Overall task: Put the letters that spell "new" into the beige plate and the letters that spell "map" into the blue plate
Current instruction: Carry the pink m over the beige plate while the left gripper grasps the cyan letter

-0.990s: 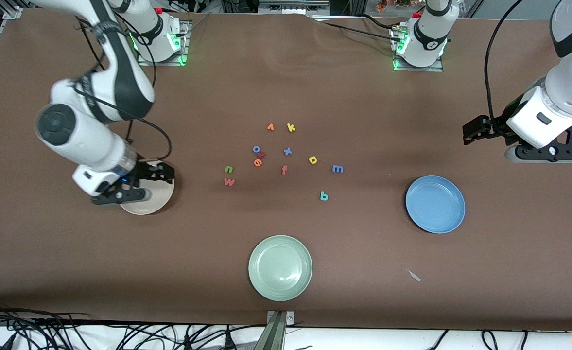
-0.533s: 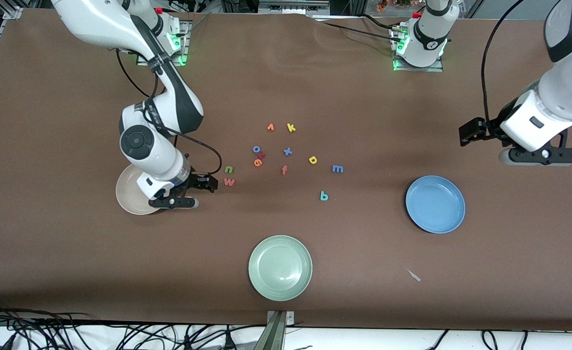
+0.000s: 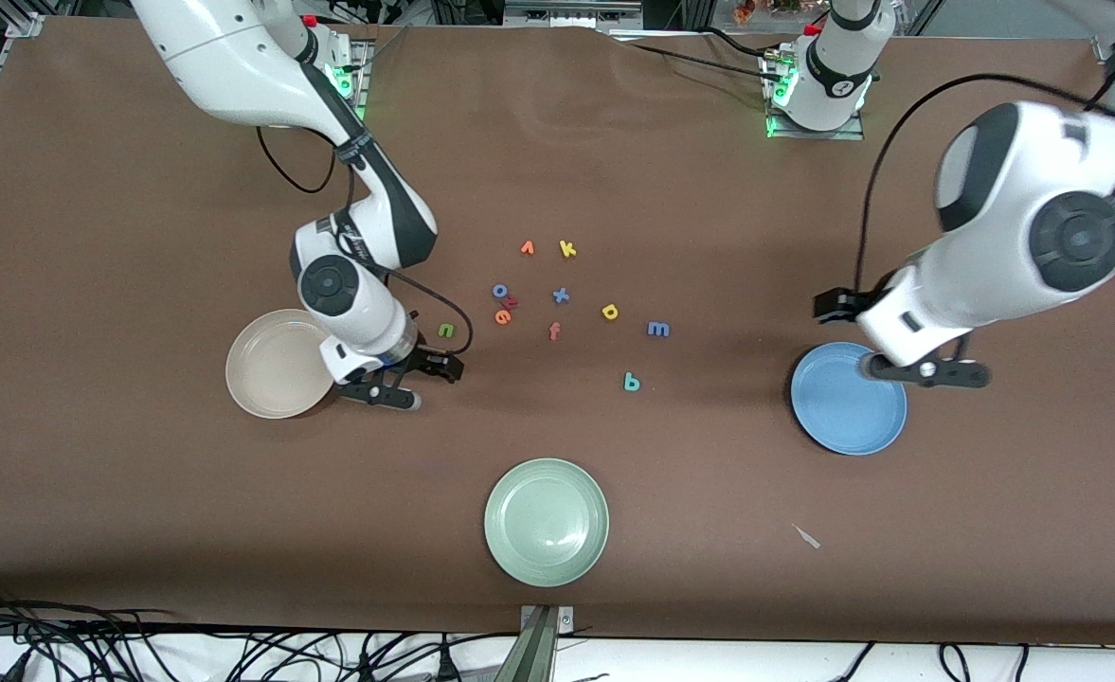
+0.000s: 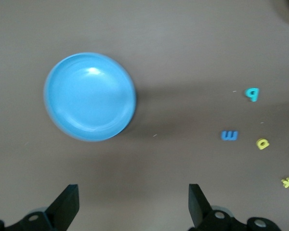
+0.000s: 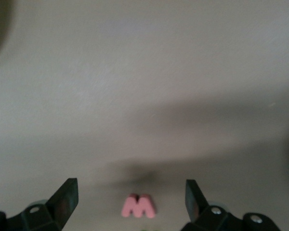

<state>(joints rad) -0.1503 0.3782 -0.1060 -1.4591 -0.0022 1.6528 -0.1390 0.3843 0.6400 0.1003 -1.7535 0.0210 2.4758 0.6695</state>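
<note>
The pinkish-red w (image 5: 138, 207) lies on the brown table between the open fingers of my right gripper (image 5: 131, 186); in the front view that gripper (image 3: 388, 393) hangs beside the beige plate (image 3: 263, 365) and hides the w. The green n (image 3: 446, 331) and orange e (image 3: 503, 316) lie close by. My left gripper (image 3: 926, 372) hovers open and holding nothing over the rim of the blue plate (image 3: 848, 412). Its wrist view shows the left gripper (image 4: 133, 188), the blue plate (image 4: 90, 96), the blue m (image 4: 229, 135), the yellow a (image 4: 263, 143) and the teal p (image 4: 252, 94).
Other letters lie mid-table: blue o (image 3: 499, 291), blue x (image 3: 561, 295), orange f (image 3: 554, 331), orange v (image 3: 527, 248), yellow k (image 3: 567, 249). A pale green plate (image 3: 546, 521) sits nearest the front camera. A small scrap (image 3: 806, 536) lies near it.
My right gripper swung from over the beige plate to above the w, covering it in the front view. My left gripper came in from the table's end to the blue plate.
</note>
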